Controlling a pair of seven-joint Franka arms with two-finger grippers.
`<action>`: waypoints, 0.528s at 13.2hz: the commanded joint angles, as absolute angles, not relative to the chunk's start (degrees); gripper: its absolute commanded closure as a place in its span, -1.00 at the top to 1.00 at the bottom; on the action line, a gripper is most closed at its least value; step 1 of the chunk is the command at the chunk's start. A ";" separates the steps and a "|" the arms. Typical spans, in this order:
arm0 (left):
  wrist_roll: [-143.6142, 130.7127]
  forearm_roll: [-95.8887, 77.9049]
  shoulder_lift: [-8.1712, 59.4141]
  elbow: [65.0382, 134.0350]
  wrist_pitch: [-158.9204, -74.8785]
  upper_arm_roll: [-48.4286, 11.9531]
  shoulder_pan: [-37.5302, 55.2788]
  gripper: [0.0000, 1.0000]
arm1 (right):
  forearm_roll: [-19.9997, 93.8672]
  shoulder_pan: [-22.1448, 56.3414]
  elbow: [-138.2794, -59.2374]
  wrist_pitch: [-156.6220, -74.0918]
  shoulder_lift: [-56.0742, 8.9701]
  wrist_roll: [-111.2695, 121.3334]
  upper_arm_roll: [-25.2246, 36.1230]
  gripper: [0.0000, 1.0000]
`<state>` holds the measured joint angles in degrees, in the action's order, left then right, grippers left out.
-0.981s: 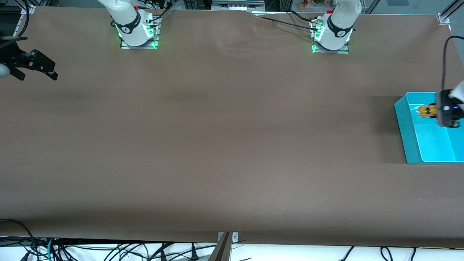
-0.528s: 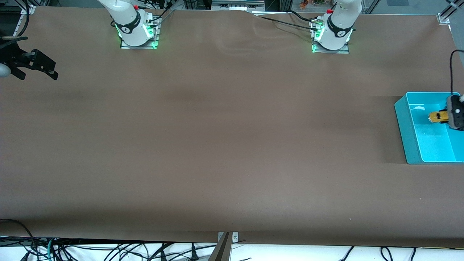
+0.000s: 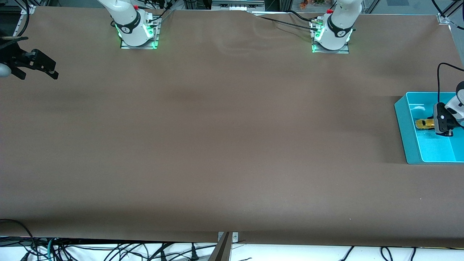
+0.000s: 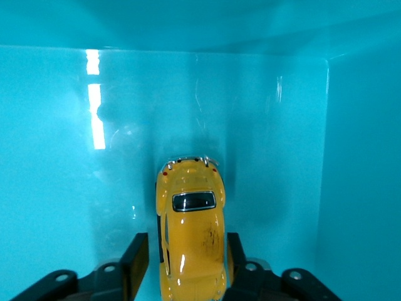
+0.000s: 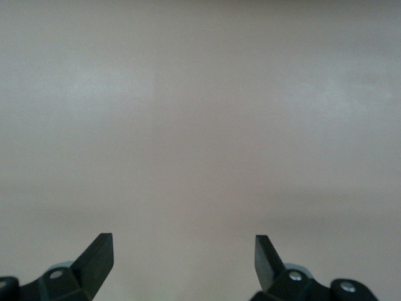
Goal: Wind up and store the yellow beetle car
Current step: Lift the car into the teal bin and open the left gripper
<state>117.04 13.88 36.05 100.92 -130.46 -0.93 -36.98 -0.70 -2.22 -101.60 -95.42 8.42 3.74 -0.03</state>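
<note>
Front view. Teal bin (image 3: 407, 134): sits on the brown table (image 3: 217, 145) at the left arm's end. Yellow beetle car (image 3: 425, 124): inside the bin, on its floor, close to the wall that faces the table's middle. Left gripper (image 3: 435, 124): down inside the bin, just beside the car; its fingers are hard to make out from here. Right gripper (image 3: 40, 70): waits over the table's right-arm end, well apart from the bin, fingers spread.

Left wrist view. Car (image 4: 191, 232): resting on the bin's floor (image 4: 282, 157), roof up, between the two fingers (image 4: 136, 263). The fingers stand just off its sides, slightly parted; a thin gap shows on each side, so no clamp.

Right wrist view. Right gripper (image 5: 183, 254): fingers wide apart, nothing between them, only bare table (image 5: 200, 125) below.
</note>
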 commanded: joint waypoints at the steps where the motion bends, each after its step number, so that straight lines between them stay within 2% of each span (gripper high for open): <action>1: 119.00 15.03 35.07 100.20 -129.91 -1.93 -37.35 1.00 | -1.14 -2.37 -100.37 -94.22 8.17 4.48 -0.09 1.00; 3: 118.30 14.94 31.92 100.20 -127.63 -2.20 -37.09 1.00 | -1.14 -2.37 -100.37 -94.22 8.17 4.48 -0.09 1.00; 7: 113.22 14.94 23.92 99.58 -116.75 -4.03 -35.60 1.00 | -1.14 -2.37 -100.37 -93.78 8.17 4.48 -0.09 1.00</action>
